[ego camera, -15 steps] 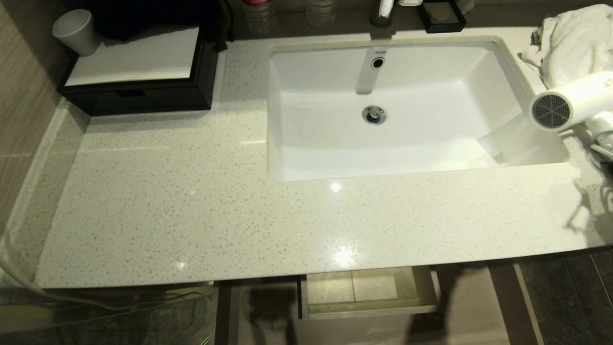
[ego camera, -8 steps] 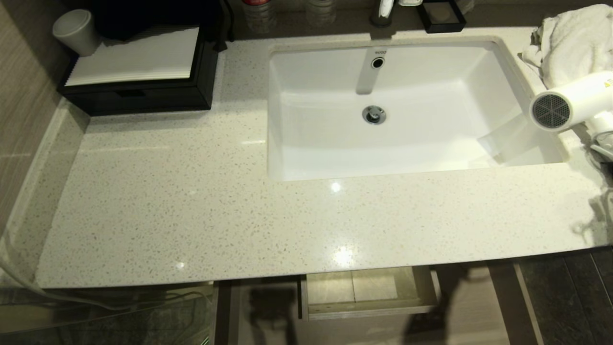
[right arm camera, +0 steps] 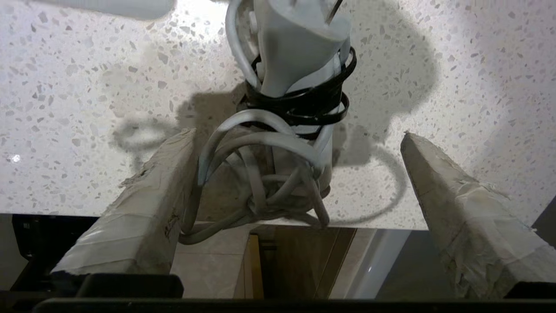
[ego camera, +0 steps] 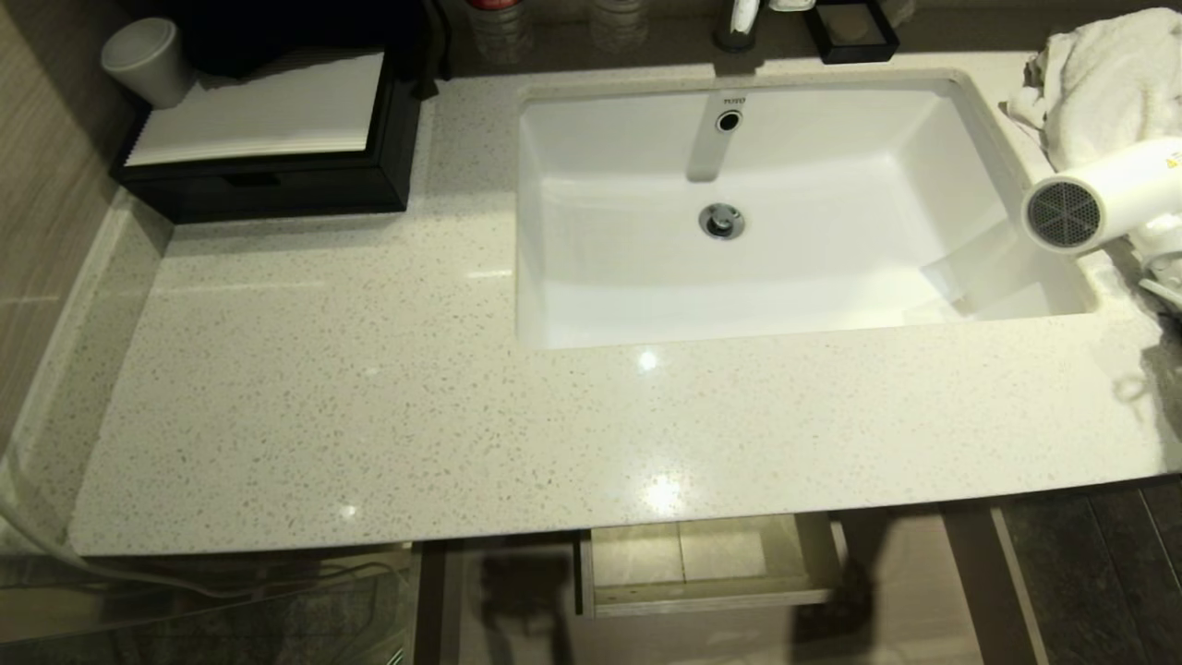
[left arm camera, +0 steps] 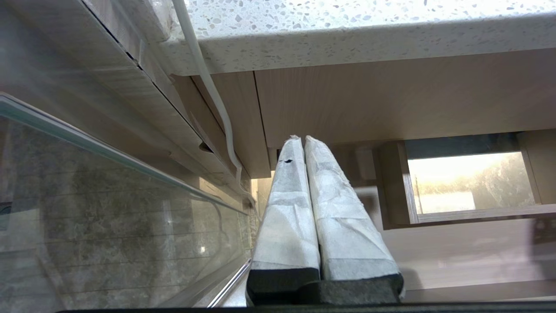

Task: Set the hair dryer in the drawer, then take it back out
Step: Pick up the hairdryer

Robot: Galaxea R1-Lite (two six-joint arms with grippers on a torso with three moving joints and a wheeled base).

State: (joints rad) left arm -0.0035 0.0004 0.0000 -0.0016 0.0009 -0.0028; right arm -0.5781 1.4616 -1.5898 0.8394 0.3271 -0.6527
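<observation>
The speckled countertop (ego camera: pixel 369 388) is carrying the hair dryer (ego camera: pixel 1099 199) just right of the sink (ego camera: pixel 766 212), the drawer (ego camera: pixel 711 563) standing open below. The right gripper (right arm camera: pixel 295 200) is straddling the dryer's bundled cord (right arm camera: pixel 260 182), jaws wide, gripping nothing. The left gripper (left arm camera: pixel 310 213) is hanging closed and empty. Light, rigid, slick shell; the handle looks best.

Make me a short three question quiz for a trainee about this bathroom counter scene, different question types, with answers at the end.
1. True or false: the hair dryer lies inside the drawer.
2. The right gripper is: A) shut on the cord B) open around the cord bundle C) not in view.
3. Fill in: the white towel sits beyond the hair dryer, beside the ____.

Key: 1 false, it lies on the counter; 2 B; 3 sink.
</observation>
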